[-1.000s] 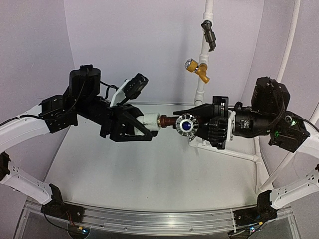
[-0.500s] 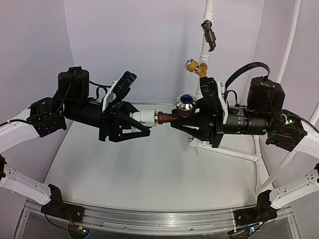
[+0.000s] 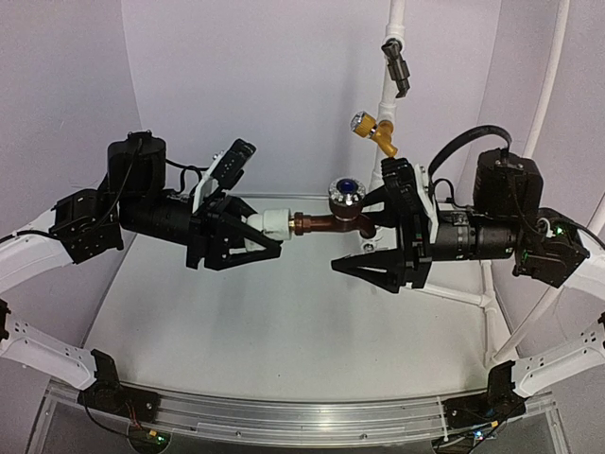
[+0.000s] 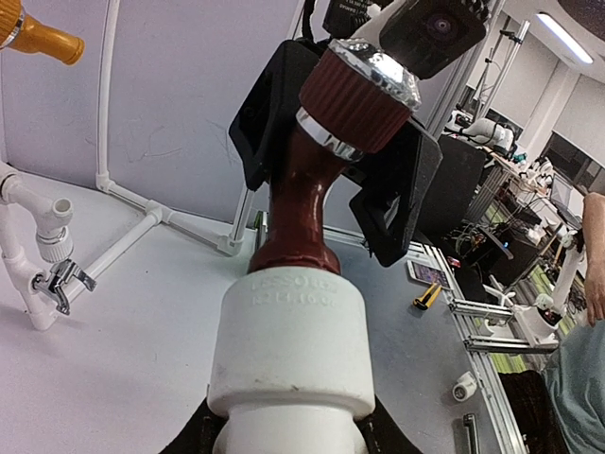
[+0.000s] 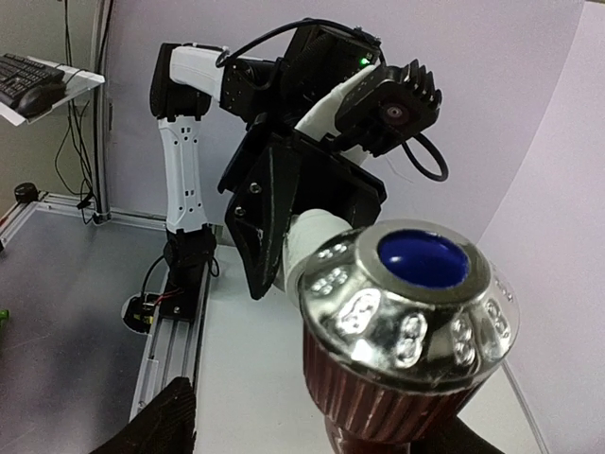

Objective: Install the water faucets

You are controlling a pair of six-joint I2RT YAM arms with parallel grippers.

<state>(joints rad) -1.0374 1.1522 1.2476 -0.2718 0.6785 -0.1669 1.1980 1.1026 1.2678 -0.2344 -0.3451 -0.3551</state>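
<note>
While left gripper (image 3: 266,232) clamps white plastic fitting (image 3: 276,223) | reddish-brown faucet (image 3: 326,225), ribbed knob (image 3: 346,192) | right gripper (image 3: 350,242) wide

white elbow fitting (image 4: 291,350): base cut by bottom edge
embossed lettering (image 4: 288,295): unreadable
faucet (image 5: 402,303) stem: cut by bottom edge

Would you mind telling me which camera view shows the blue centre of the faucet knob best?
Right wrist: the knob is large and close, its blue centre facing the lens. Top external shows it small and tilted; left wrist shows only its ribbed side.
</note>
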